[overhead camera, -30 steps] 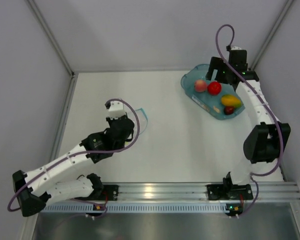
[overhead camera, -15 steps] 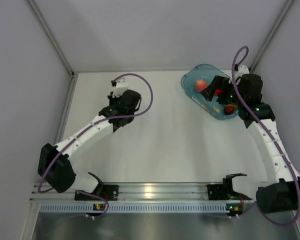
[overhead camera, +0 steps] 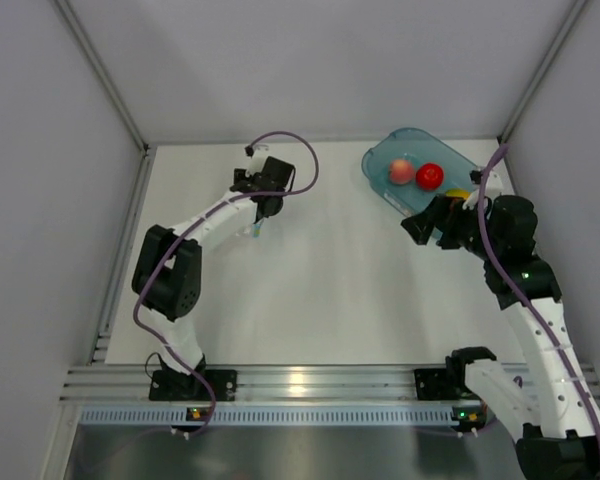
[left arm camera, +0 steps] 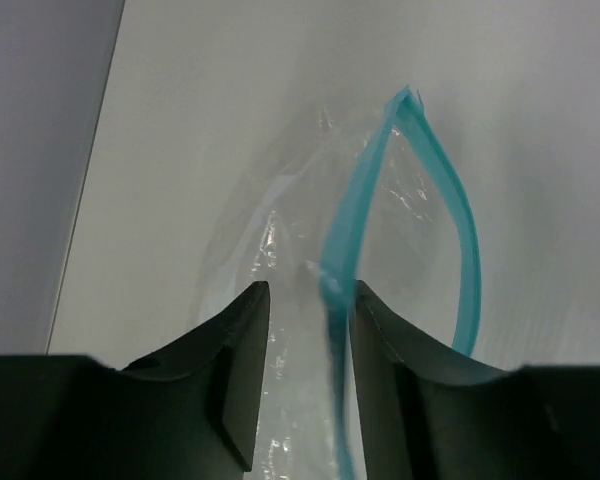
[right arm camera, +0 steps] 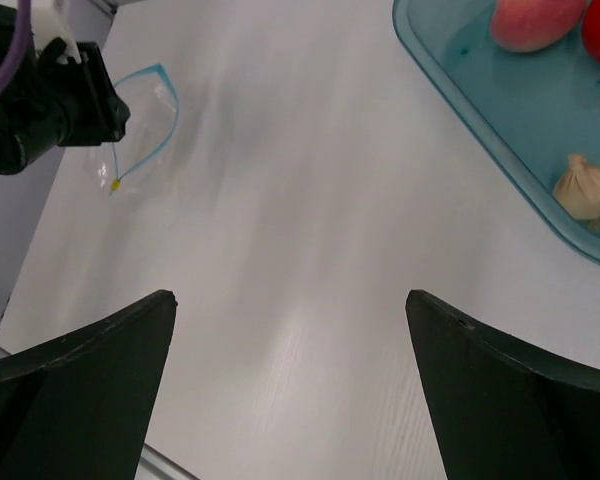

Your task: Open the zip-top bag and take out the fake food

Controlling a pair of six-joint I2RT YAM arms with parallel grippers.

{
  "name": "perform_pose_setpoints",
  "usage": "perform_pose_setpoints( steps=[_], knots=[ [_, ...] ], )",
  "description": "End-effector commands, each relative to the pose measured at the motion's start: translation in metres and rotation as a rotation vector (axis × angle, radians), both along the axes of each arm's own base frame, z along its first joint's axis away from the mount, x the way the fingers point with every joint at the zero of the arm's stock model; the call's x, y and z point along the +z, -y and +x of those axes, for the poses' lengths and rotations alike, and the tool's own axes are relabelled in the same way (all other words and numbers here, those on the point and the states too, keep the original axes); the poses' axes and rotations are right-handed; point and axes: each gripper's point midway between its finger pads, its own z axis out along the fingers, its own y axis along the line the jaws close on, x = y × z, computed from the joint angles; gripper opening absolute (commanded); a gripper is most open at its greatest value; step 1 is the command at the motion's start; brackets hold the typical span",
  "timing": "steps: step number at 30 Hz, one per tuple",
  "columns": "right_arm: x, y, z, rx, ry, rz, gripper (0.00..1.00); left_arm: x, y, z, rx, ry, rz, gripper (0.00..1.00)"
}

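The zip-top bag (left arm camera: pixel 280 230) lies crumpled on the table, its teal zip strip (left arm camera: pixel 365 210) gaping in a loop. My left gripper (left arm camera: pixel 308 290) is over it, jaws parted, with one side of the strip running between them close to the right finger. From above the bag (overhead camera: pixel 253 232) peeks out under the left gripper (overhead camera: pixel 259 215). The fake food sits in a teal tub (overhead camera: pixel 380 165): a peach ball (overhead camera: pixel 401 171), a red ball (overhead camera: pixel 430 176), and a yellow piece (overhead camera: pixel 458 192) half hidden. My right gripper (right arm camera: pixel 288 296) hangs wide open over bare table, holding nothing.
The tub (right arm camera: pixel 500 110) stands at the far right by the wall, with a small beige piece (right arm camera: pixel 587 188) inside. Grey walls close the left, back and right sides. The right gripper (overhead camera: pixel 427 225) overhangs the tub's near edge.
The left arm swung down toward the far left with the bag, and its jaws went from shut to parted. The right arm drew back from over the tub toward the table's middle.
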Motion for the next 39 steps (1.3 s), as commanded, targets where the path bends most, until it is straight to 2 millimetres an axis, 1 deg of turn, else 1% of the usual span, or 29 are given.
perform_pose_setpoints(
  steps=[1, 2, 4, 5, 7, 8, 10, 11, 12, 13, 14, 15, 16, 17, 18, 19, 20, 21, 22, 24, 25, 26, 28, 29, 33, 34, 36, 37, 39],
  knots=[
    [0.003, -0.002, -0.008, 0.026, 0.023, -0.022, 0.99, 0.032, 0.026, 0.011, -0.042, 0.102, -0.193, 0.52],
    [0.003, -0.001, -0.008, 0.021, 0.022, -0.027, 0.99, 0.034, 0.032, 0.01, -0.056, 0.106, -0.23, 0.64],
    [0.005, 0.003, -0.009, 0.004, 0.029, -0.039, 0.99, 0.046, 0.037, 0.008, -0.074, 0.126, -0.28, 0.72],
    [0.007, 0.003, -0.009, 0.002, 0.034, -0.042, 0.99, 0.06, 0.039, 0.006, -0.083, 0.154, -0.312, 0.77],
    [0.008, 0.006, -0.01, -0.006, 0.037, -0.05, 0.99, 0.071, 0.042, 0.002, -0.102, 0.173, -0.353, 0.81],
    [0.011, 0.008, -0.01, -0.015, 0.047, -0.057, 0.99, 0.089, 0.042, -0.003, -0.115, 0.206, -0.378, 0.82],
    [0.011, 0.011, -0.013, -0.02, 0.045, -0.086, 1.0, 0.1, 0.041, -0.012, -0.13, 0.226, -0.413, 0.85],
    [0.016, 0.015, -0.012, -0.038, 0.054, -0.098, 0.99, 0.108, 0.04, -0.017, -0.137, 0.24, -0.426, 0.87],
    [0.016, 0.023, -0.01, -0.082, 0.053, -0.122, 0.99, 0.13, 0.036, -0.027, -0.152, 0.286, -0.456, 0.88],
    [0.015, 0.026, -0.011, -0.101, 0.044, -0.136, 0.99, 0.136, 0.036, -0.032, -0.171, 0.294, -0.472, 0.89],
    [0.017, 0.034, -0.009, -0.149, 0.048, -0.159, 0.99, 0.134, 0.034, -0.041, -0.182, 0.287, -0.475, 0.91],
    [0.017, 0.035, -0.01, -0.155, 0.045, -0.177, 0.99, 0.145, 0.028, -0.057, -0.206, 0.309, -0.491, 0.93],
    [0.016, 0.038, -0.01, -0.17, 0.045, -0.189, 0.99, 0.16, 0.026, -0.064, -0.219, 0.341, -0.507, 0.93],
    [0.016, 0.04, -0.01, -0.185, 0.049, -0.197, 0.99, 0.155, 0.02, -0.076, -0.223, 0.336, -0.505, 0.94],
    [0.016, 0.044, -0.011, -0.201, 0.057, -0.213, 0.99, 0.158, 0.015, -0.085, -0.229, 0.351, -0.511, 0.95],
    [0.015, 0.045, -0.012, -0.204, 0.062, -0.228, 0.99, 0.181, 0.002, -0.105, -0.235, 0.424, -0.53, 0.96],
    [0.015, 0.047, -0.014, -0.212, 0.067, -0.233, 0.99, 0.183, -0.004, -0.115, -0.236, 0.443, -0.528, 0.97],
    [0.015, 0.046, -0.015, -0.202, 0.073, -0.243, 1.0, 0.172, -0.011, -0.125, -0.235, 0.433, -0.513, 0.98],
    [0.014, 0.046, -0.016, -0.196, 0.073, -0.251, 0.99, 0.189, -0.025, -0.145, -0.243, 0.497, -0.512, 0.98],
    [0.015, 0.048, -0.02, -0.212, 0.081, -0.267, 0.99, 0.182, -0.044, -0.165, -0.216, 0.505, -0.479, 0.98],
    [0.014, 0.05, -0.021, -0.219, 0.078, -0.276, 0.99, 0.185, -0.05, -0.174, -0.216, 0.517, -0.469, 0.98],
    [0.014, 0.054, -0.024, -0.24, 0.082, -0.287, 0.99, 0.193, -0.061, -0.19, -0.211, 0.559, -0.476, 0.98],
    [0.015, 0.056, -0.026, -0.247, 0.093, -0.302, 0.99, 0.186, -0.07, -0.204, -0.217, 0.54, -0.446, 0.98],
    [0.017, 0.057, -0.028, -0.26, 0.112, -0.306, 0.99, 0.192, -0.077, -0.214, -0.221, 0.569, -0.449, 0.98],
    [0.021, 0.06, -0.034, -0.264, 0.191, -0.322, 0.99, 0.185, -0.086, -0.232, -0.258, 0.55, -0.403, 0.98],
    [0.016, 0.063, -0.036, -0.275, 0.193, -0.33, 0.99, 0.176, -0.085, -0.232, -0.271, 0.531, -0.386, 0.98],
    [0.022, 0.073, -0.04, -0.33, 0.23, -0.341, 0.99, 0.169, -0.084, -0.238, -0.314, 0.524, -0.373, 0.98],
    [0.021, 0.077, -0.043, -0.346, 0.241, -0.343, 1.0, 0.159, -0.083, -0.238, -0.321, 0.504, -0.362, 0.98],
    [0.019, 0.079, -0.045, -0.356, 0.255, -0.358, 0.99, 0.156, -0.083, -0.244, -0.332, 0.531, -0.395, 0.98]
  ],
)
